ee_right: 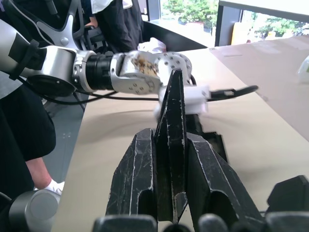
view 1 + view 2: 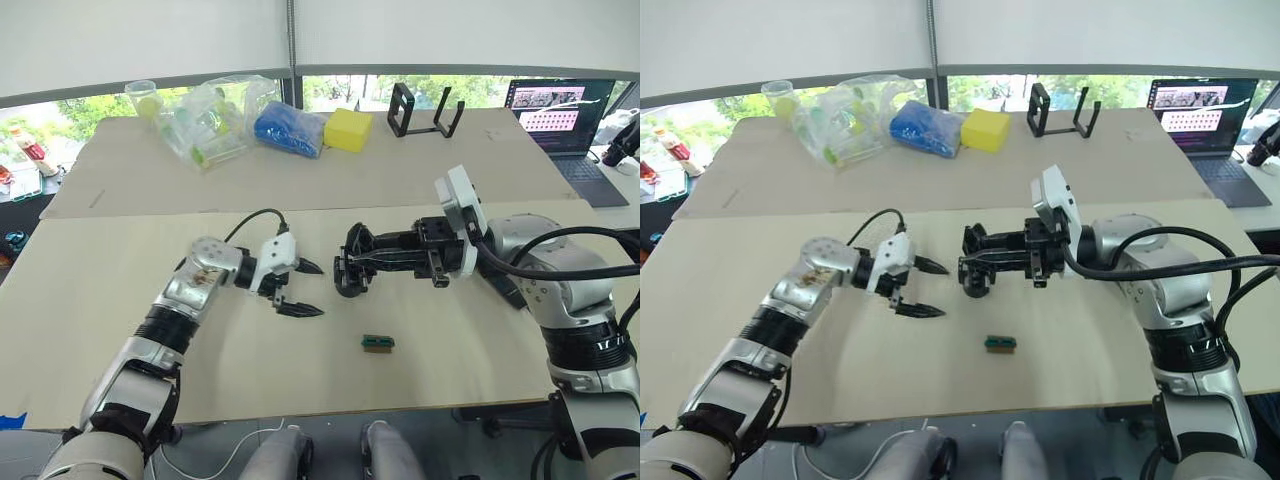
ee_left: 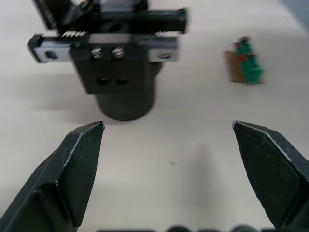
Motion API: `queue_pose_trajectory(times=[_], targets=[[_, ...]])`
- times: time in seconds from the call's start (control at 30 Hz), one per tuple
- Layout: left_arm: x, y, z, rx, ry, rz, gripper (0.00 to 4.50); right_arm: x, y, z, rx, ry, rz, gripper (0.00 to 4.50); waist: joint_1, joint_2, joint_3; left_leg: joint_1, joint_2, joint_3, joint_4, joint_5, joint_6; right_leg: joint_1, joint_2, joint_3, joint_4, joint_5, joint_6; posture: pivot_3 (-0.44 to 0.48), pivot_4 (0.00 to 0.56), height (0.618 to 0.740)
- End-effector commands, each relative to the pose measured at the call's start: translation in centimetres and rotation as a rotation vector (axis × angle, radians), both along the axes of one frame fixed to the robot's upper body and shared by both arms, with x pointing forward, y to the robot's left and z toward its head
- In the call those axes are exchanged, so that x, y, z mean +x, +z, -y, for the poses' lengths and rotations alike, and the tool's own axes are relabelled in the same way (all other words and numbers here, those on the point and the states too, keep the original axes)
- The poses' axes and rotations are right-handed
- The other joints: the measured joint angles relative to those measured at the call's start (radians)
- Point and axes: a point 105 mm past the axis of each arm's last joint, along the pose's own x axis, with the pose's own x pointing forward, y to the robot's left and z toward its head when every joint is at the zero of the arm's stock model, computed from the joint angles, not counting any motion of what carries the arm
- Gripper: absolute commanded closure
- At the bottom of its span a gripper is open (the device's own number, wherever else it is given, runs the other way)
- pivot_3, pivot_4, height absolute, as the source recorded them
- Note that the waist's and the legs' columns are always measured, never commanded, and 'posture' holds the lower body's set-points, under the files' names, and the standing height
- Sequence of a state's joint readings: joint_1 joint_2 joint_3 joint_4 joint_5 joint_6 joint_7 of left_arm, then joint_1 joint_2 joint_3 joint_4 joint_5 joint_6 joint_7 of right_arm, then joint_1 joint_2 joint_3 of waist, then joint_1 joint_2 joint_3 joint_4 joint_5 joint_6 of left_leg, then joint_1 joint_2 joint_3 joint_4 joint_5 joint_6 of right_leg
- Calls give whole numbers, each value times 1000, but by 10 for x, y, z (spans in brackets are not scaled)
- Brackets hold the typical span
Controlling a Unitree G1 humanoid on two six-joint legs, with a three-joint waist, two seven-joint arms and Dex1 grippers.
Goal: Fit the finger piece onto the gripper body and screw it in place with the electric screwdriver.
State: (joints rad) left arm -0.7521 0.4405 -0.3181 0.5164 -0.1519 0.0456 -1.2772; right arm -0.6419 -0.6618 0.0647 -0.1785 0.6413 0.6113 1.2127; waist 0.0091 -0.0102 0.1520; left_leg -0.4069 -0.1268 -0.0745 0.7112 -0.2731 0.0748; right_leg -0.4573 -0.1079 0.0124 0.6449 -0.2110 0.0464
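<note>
The right end effector (image 2: 352, 268) is pinched on the gripper body (image 2: 980, 264), holding it out well above the worktop (image 2: 450, 340), and the step looks best done by keeping that hold level and steady so the mounting face with its screw holes stays turned to the other arm. The left end effector (image 2: 298, 288) is spread wide and empty, with the gripper body just beyond its fingertips (image 3: 79, 145) and the small teal-green block (image 2: 377, 343) off to one side
</note>
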Motion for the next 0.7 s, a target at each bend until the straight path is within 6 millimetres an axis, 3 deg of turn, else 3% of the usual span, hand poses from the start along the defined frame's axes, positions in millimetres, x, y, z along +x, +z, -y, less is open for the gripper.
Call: queue_pose_trajectory(times=[0.03, 0.43, 0.53, 0.63, 0.7], targets=[[11, 5, 10, -47, 43, 49, 0, -7, 11, 0, 19, 4, 62, 4100, 1, 0, 0, 0, 0, 0, 0, 0, 0, 0, 0, 0, 0, 0, 0, 0, 150, 740], [16, 1, 41, -138, 29, 23, 0, -11, 6, 1, 19, -13, 51, 4101, 2, 0, 0, 0, 0, 0, 0, 0, 0, 0, 0, 0, 1, 0, 0, 0, 150, 740], [14, -1, 43, -133, 6, 23, 850, -11, 3, 2, 12, -14, 62, 4102, 1, 0, 0, 0, 0, 0, 0, 0, 0, 0, 0, 0, 1, 0, 0, 0, 150, 740], [9, -5, 46, -132, -21, 5, 2181, -6, -4, 0, 26, -22, 100, 4103, 2, 0, 0, 0, 0, 0, 0, 0, 0, 0, 0, 0, 1, 0, 0, 0, 150, 740], [7, -6, 48, -135, -31, 0, 2218, -2, -9, -2, 35, -21, 119, 4103, 2, 0, 0, 0, 0, 0, 0, 0, 0, 0, 0, 0, 1, 0, 0, 0, 150, 740]])
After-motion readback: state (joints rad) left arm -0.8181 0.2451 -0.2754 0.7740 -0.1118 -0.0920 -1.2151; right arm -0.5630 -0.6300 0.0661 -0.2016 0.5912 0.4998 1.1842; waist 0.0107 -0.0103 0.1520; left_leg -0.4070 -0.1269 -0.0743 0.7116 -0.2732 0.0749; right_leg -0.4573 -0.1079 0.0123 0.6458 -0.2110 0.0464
